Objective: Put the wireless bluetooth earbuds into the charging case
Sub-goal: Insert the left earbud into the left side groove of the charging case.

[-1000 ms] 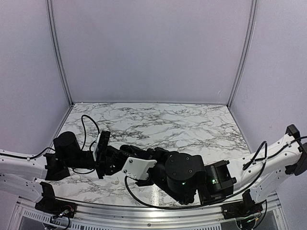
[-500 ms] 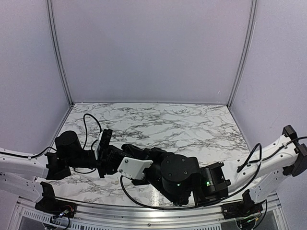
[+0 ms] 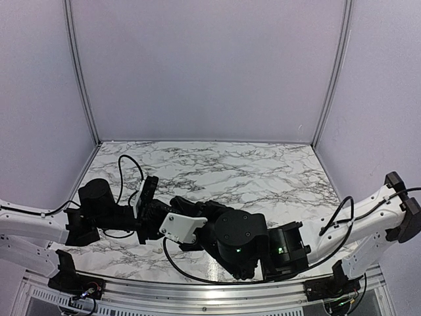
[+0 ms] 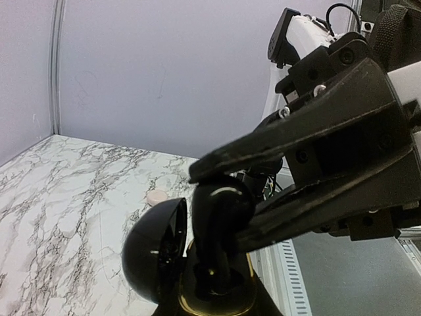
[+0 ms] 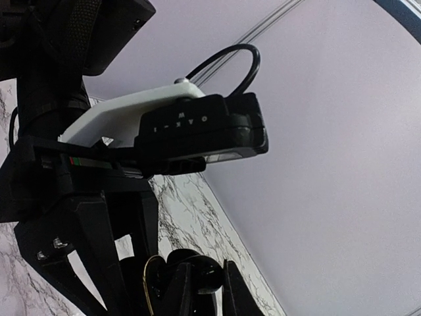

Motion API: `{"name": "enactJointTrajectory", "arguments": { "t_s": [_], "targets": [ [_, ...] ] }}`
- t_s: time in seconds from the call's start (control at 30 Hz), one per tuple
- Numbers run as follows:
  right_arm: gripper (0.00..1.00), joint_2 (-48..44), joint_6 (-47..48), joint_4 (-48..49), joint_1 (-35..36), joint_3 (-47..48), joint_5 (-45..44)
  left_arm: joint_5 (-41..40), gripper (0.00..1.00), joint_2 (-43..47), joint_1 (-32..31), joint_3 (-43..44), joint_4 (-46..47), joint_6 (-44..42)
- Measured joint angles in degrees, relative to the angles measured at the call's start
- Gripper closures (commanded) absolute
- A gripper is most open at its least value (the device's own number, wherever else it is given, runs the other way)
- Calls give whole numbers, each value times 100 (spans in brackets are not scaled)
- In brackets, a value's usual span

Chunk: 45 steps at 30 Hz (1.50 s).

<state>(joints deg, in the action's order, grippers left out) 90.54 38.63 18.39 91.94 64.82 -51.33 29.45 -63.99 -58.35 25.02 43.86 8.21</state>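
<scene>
The white, grey-veined marble table point(image 3: 263, 171) carries the whole scene. Both arms reach in over its near-left part, where their wrists crowd together and hide the work from the overhead camera.

The right gripper point(image 5: 202, 291) comes in from the right. Its two long black fingers are clenched on the head of a glossy black bud-shaped earbud point(image 4: 220, 210), probably so that the stem hangs free to be guided. The left gripper point(image 3: 158, 214) meets it from the left. Its own fingers are lost beneath the load in the left wrist view, but it is most likely clamped, not slack.

Just under the earbud sits a glossy black round case point(image 4: 156, 257) with a gold-rimmed mouth. Its domed lid is swung open to the left, out of the way of the incoming piece. Since the bud is being fed into this case, I judge it to be the charging case. It sits where the left fingertips would be, likely steadied there so the mouth faces the other arm.

In the left wrist view the earbud's long axis runs nearly upright. Its rounded head is at the top between the fingers, and its stem points down into the gold rim, apparently already inside it. No second earbud is visible.

A small cream-pink pebble-shaped piece point(image 4: 156, 196) lies apart on the marble farther off.
</scene>
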Motion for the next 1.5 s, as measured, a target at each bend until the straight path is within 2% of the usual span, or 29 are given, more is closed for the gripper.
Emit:
{"name": "enactJointTrajectory", "arguments": {
  "t_s": [0.5, 1.3, 1.5],
  "targets": [
    [92, 170, 192, 212, -33, 9, -227, -57, 100, -160, 0, 118, 44, 205],
    [77, 131, -188, 52, -31, 7, -164, -166, 100, -155, 98, 118, 85, 321],
    [69, 68, -240, 22, -28, -17, -127, -190, 100, -155, 107, 118, 92, 319]
  ]
}}
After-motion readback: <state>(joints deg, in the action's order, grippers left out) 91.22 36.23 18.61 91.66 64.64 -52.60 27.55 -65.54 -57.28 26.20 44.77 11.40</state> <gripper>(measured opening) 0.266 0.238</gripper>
